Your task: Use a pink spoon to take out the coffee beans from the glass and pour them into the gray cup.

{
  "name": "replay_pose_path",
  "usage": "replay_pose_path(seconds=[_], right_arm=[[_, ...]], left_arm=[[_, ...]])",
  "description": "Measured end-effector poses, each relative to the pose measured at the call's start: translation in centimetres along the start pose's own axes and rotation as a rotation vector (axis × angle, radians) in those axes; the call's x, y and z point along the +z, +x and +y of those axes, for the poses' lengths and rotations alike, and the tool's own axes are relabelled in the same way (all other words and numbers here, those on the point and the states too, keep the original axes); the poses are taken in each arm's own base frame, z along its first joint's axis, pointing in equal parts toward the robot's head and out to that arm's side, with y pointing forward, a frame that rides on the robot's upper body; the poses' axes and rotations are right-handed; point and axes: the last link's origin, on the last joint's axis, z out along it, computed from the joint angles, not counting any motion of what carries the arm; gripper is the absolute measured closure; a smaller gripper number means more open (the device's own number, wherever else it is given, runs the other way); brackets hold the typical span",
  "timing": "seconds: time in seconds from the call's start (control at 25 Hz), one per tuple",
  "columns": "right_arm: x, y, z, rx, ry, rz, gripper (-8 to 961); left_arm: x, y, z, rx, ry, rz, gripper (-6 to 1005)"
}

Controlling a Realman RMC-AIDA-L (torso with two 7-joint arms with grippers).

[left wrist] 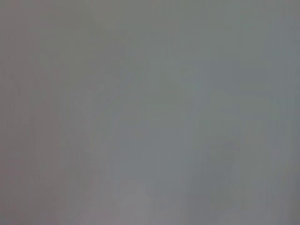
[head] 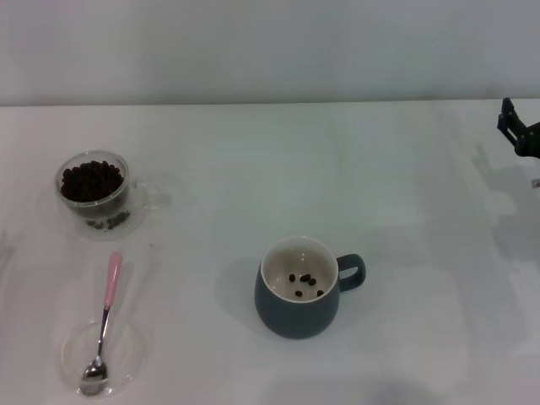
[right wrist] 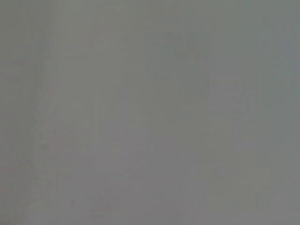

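The glass (head: 93, 190) stands at the far left of the white table, filled with a heap of coffee beans (head: 91, 180). The pink spoon (head: 103, 325) lies nearer, its metal bowl resting in a flat clear saucer (head: 72, 354) and its pink handle pointing away. The gray cup (head: 298, 288) stands in the middle with several beans (head: 304, 282) inside, its handle to the right. My right gripper (head: 516, 129) shows at the far right edge, away from all of these. My left gripper is out of view. Both wrist views show only blank grey.
The white table (head: 253, 169) runs back to a pale wall. Nothing else stands on it between the glass, the gray cup and the right gripper.
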Motion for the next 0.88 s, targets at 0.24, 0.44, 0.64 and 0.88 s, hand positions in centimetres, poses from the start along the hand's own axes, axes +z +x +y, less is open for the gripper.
replay_pose_path(seconds=[0.24,0.44,0.64,0.88], right_arm=[[-0.1,0.3,0.5,-0.043,-0.017,0.019,79],[0.0,0.5,0.5,-0.017,-0.011,0.042,79],[0.0,-0.1,1.0,0.0,-0.02,0.009,79],[-0.1,-0.3,1.8,-0.003,-0.054,-0.003,79]], left_arm=[[0.5,1.0,-1.3,-0.002,0.064,0.045,138],[0.9,1.3,-1.6,-0.004,0.08,0.061,137],[1.3,1.0,-1.3,0.004,0.062,0.033,135],[1.8,0.8,-1.0,0.017,0.041,0.005,135]])
